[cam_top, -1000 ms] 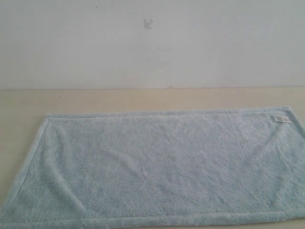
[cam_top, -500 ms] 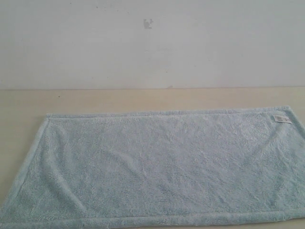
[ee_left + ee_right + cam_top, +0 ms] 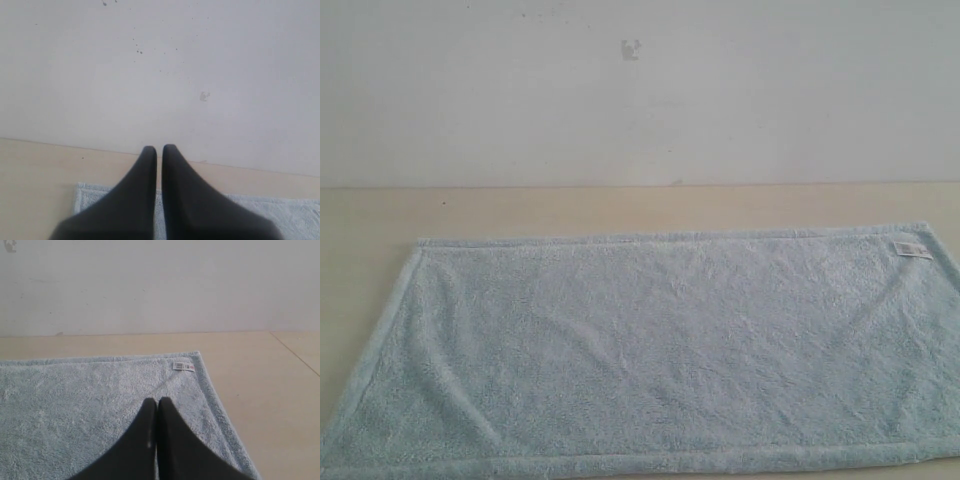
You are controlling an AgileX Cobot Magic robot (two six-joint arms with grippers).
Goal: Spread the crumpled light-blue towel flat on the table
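Towel [image 3: 660, 350] flat by counter's [image 3: 620, 205] near edge; prob. done, so L end effector [image 3: 159, 150] & R end effector [image 3: 157, 402] hover closed, empty.

An off-white wall [image 3: 640, 90] stands well beyond the left fingertips [image 3: 148, 156]. It carries a small grey smudge [image 3: 204, 96] and, apart from that, a loose scatter of dark specks [image 3: 138, 49], both far past those fingertips.
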